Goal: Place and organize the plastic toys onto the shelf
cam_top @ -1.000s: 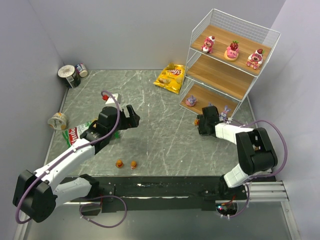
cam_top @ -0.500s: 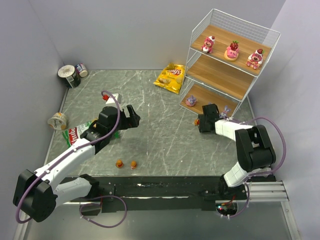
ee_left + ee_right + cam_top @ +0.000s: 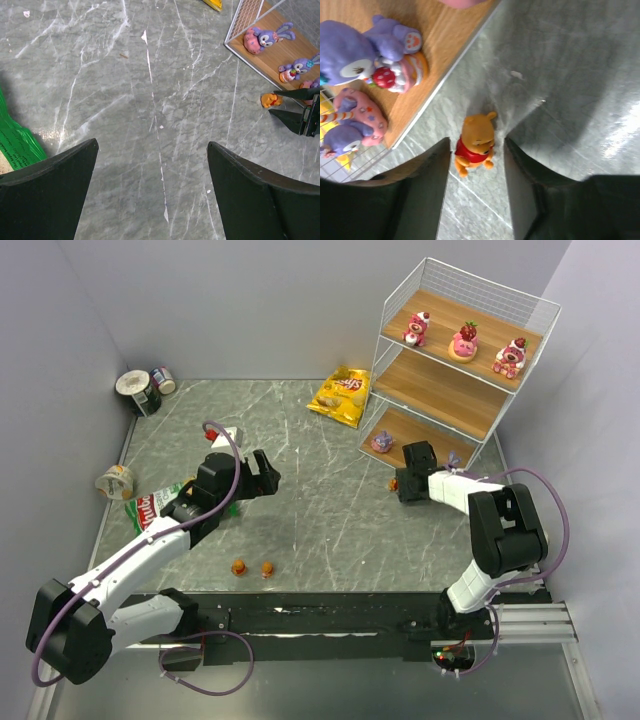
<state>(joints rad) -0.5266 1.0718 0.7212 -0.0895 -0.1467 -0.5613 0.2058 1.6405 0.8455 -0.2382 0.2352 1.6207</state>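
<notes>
I am holding my right gripper low over the grey marbled table, just off the front corner of the shelf. Its fingers are closing, pinching nothing. The small orange toy is sitting on the table right between them. One finger is lying close against its side, and I cannot tell whether it is touching. The other finger is leaving a sliver of table showing. The toy is a little golden-orange bear in a red shirt, its ears pointing away from my wrist. Just beyond it, two purple toys are resting on the shelf's bottom board.

My left gripper is hovering well apart over bare table, its fingers spread wide and holding nothing.
</notes>
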